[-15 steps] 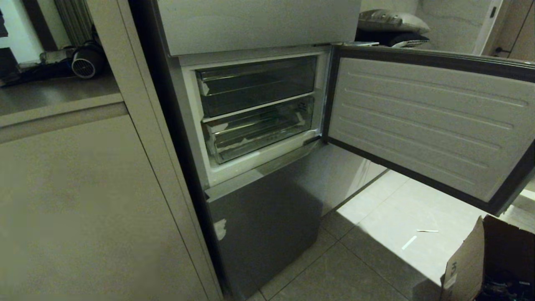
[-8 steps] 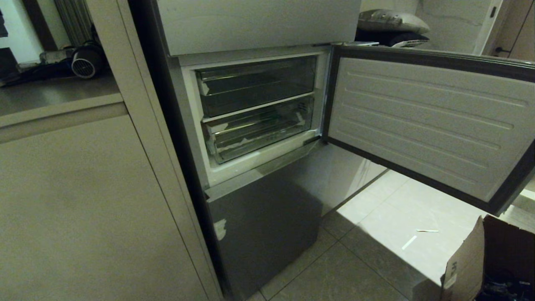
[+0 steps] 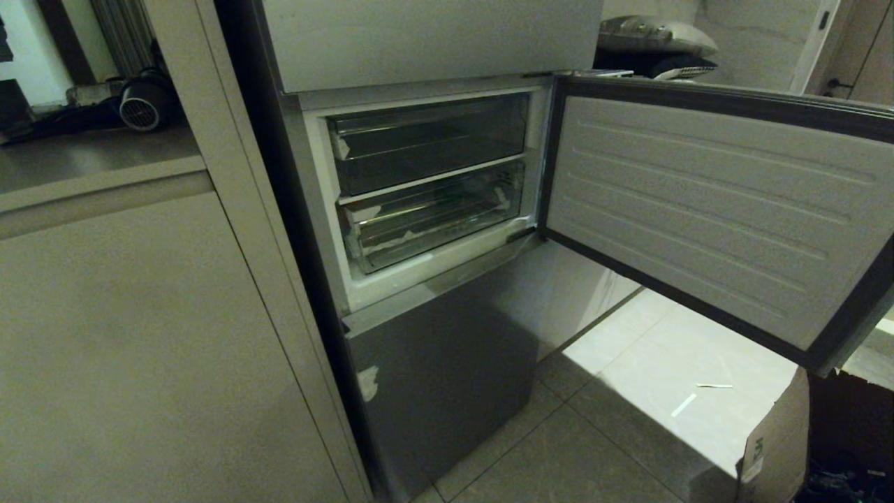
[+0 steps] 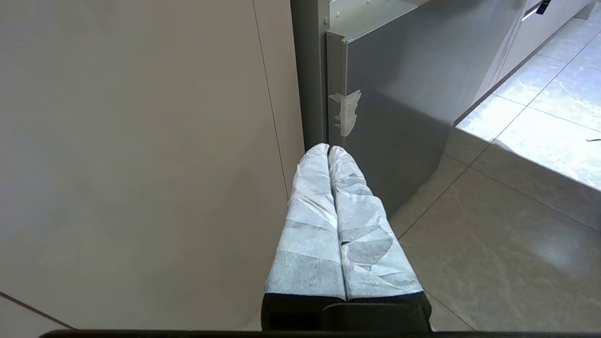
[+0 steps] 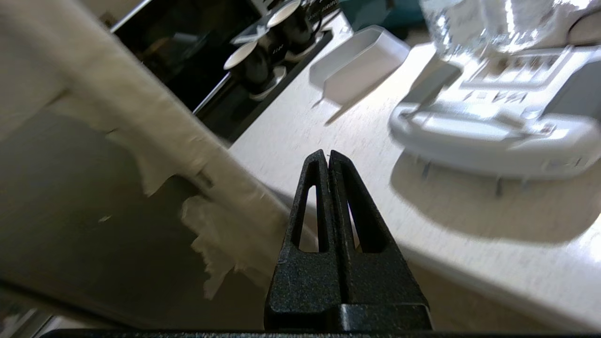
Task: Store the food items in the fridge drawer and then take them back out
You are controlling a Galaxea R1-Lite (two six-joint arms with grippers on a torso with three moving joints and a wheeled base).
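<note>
The fridge drawer (image 3: 436,222) is seen pushed in, the lower of two behind the open fridge door (image 3: 712,202); food items, if inside, cannot be made out. The left hand (image 4: 328,151) is clenched empty near the floor (image 4: 493,244). The right hand (image 5: 327,157) is clenched empty above a worktop (image 5: 328,131).

A cardboard box (image 3: 772,447) sits on the tiled floor (image 3: 628,391) at the lower right, below the swung-open fridge door (image 3: 712,202) — two pale scraps (image 3: 684,404) lie on the tiles nearby. A round black fan (image 3: 143,105) rests on the counter (image 3: 84,164) far left.
</note>
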